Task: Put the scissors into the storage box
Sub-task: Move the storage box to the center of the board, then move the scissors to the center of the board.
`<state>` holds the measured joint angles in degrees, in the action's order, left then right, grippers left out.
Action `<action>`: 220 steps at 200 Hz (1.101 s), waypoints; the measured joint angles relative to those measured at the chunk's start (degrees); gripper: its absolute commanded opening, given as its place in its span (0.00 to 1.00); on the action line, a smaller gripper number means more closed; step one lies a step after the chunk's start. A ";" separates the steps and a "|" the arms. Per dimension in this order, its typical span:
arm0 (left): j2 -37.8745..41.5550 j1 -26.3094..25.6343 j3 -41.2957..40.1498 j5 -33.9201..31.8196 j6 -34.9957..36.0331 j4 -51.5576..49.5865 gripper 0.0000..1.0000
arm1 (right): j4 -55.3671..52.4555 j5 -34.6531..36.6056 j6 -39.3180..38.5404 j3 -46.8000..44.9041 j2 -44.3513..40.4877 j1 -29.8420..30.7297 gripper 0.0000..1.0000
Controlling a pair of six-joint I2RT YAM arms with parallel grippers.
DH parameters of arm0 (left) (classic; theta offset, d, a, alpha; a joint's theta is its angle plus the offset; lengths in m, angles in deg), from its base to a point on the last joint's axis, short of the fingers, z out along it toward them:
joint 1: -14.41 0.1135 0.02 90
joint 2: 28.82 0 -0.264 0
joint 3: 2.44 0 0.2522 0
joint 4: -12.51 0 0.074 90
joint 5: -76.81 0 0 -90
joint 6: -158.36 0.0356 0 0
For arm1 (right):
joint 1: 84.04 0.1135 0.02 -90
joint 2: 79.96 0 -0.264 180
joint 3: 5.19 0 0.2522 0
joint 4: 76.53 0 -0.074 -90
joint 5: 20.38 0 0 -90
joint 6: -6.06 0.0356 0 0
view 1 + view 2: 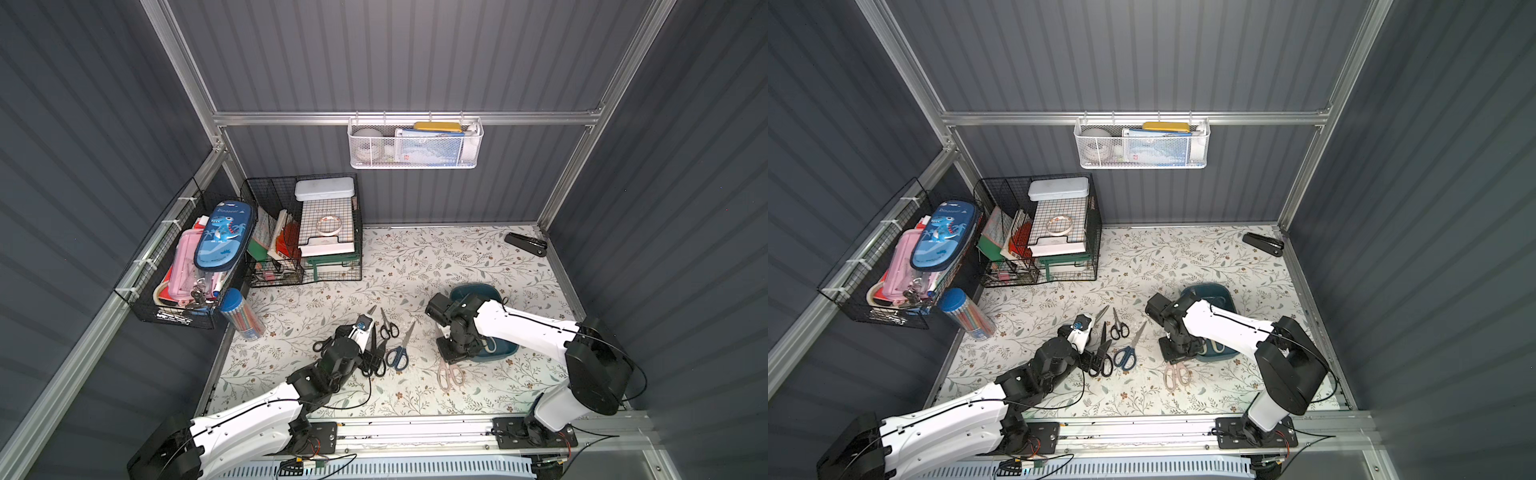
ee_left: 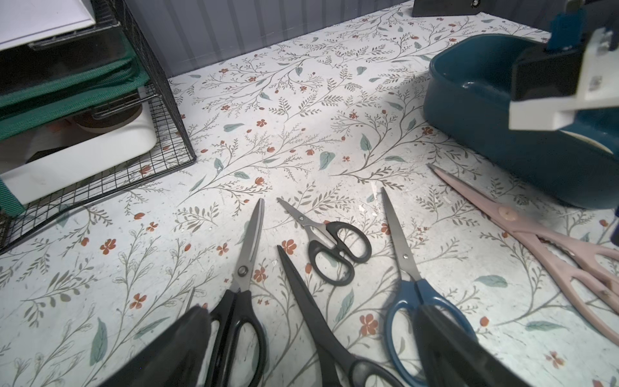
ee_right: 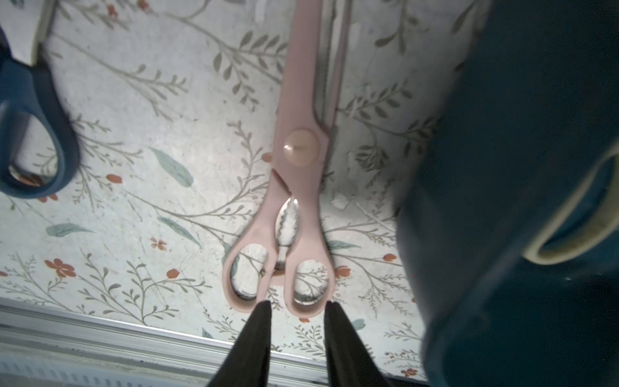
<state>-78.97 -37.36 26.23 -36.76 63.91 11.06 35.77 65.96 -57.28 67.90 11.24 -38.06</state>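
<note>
Right wrist view has the pink shears (image 3: 301, 147) lying flat on the bench (image 3: 134, 150), just beside the storage box (image 3: 502, 134). The right gripper (image 3: 297, 303) is at their handle end, its jaws partly parted above the shears. Only 1 pair looks stowed: the cream shears (image 1: 492, 347), a pale handle loop showing inside the teal box. I judge 6 are left on the bench: the pink pair, the blue-handled scissors (image 2: 412, 291) and 4 black-handled pairs (image 2: 241, 268) grouped by the left gripper (image 2: 313, 311), whose jaws are spread wide and empty. The pink pair is closed, pink along the blades, with a round pivot cap and serrated steel between the loops
</note>
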 measured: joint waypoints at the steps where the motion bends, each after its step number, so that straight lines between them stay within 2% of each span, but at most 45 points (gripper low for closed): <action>1: 0.00 0.00 0.00 0.00 0.00 0.02 1.00 | 0.13 -0.11 0.11 -0.15 0.02 0.09 0.35; 82: -0.07 0.00 0.00 0.00 0.00 0.02 0.99 | 3.28 -1.49 3.08 -3.06 5.42 3.02 0.36; 118: -0.07 0.00 0.00 0.00 0.00 0.02 0.99 | 3.43 -0.61 4.00 -3.41 6.67 2.99 0.42; 172: 0.22 0.00 0.02 0.00 -0.02 -0.02 0.99 | -1.01 1.14 2.51 1.03 11.04 2.99 0.52; 220: 1.53 0.00 0.02 -0.04 -0.04 -0.09 0.99 | -6.23 1.84 -1.62 6.80 16.35 2.32 0.54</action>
<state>-77.44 -37.36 26.26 -36.81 63.87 10.97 29.54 67.79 -58.90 74.70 27.59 -35.75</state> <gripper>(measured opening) 0.995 0.543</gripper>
